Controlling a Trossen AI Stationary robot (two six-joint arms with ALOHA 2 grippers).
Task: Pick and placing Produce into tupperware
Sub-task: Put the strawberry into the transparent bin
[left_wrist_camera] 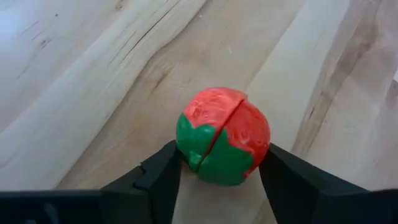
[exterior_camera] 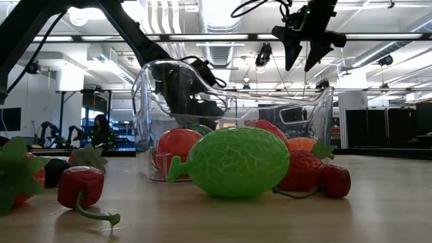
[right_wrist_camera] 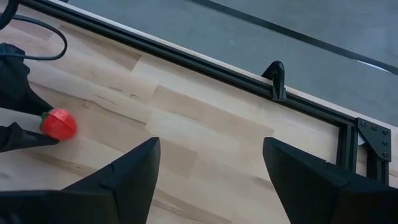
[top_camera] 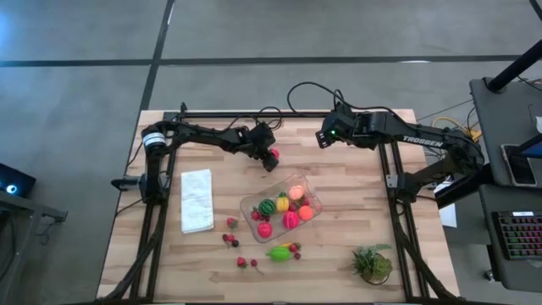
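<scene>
My left gripper [top_camera: 270, 160] is over the far middle of the table, just beyond the tupperware, shut on a red toy fruit with a green leafy cap [left_wrist_camera: 224, 135]. The right wrist view shows that fruit [right_wrist_camera: 58, 123] too. The tupperware [top_camera: 282, 206] is a clear container with several coloured fruits inside. A lime green fruit [top_camera: 279, 252] and small red berries [top_camera: 230, 238] lie on the wood near it. My right gripper [top_camera: 325, 137] hangs open, high above the far side of the table [exterior_camera: 304, 48], touching nothing. My left gripper pinches the red fruit between its two fingers [left_wrist_camera: 163, 173], one on each side of the green cap end [left_wrist_camera: 208, 158]. The fingers slant down from the table's left. The red end points away from the gripper. Whether the fruit is clear of the table I cannot tell.
A white folded cloth [top_camera: 196, 200] lies left of the tupperware. A spiky green plant tuft [top_camera: 373, 263] sits at the near right. A black frame rail [right_wrist_camera: 205, 62] runs along the table's far edge. Bare wood lies between the two grippers.
</scene>
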